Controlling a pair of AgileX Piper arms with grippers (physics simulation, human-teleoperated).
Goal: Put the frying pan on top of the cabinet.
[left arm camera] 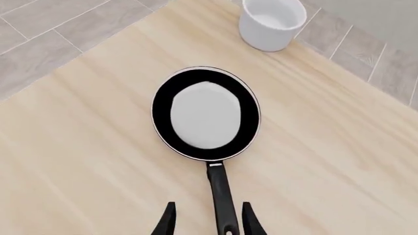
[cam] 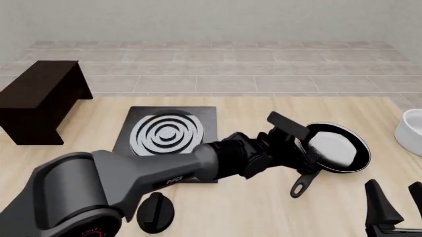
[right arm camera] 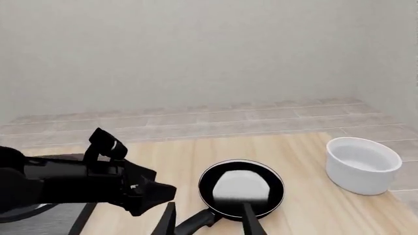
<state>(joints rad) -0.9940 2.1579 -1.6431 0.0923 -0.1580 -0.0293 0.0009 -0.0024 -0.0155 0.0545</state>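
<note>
Fingers of your left gripper [left arm camera: 207, 220] straddle the frying pan [left arm camera: 205, 113] handle, open, ready to close; right gripper [right arm camera: 209, 218] open, empty; cabinet [cam: 41, 98] upper left.

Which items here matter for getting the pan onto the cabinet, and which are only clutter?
Job: frying pan, cabinet, left gripper with fingers open either side of the handle.
Clutter: stove plate, white bowl.
</note>
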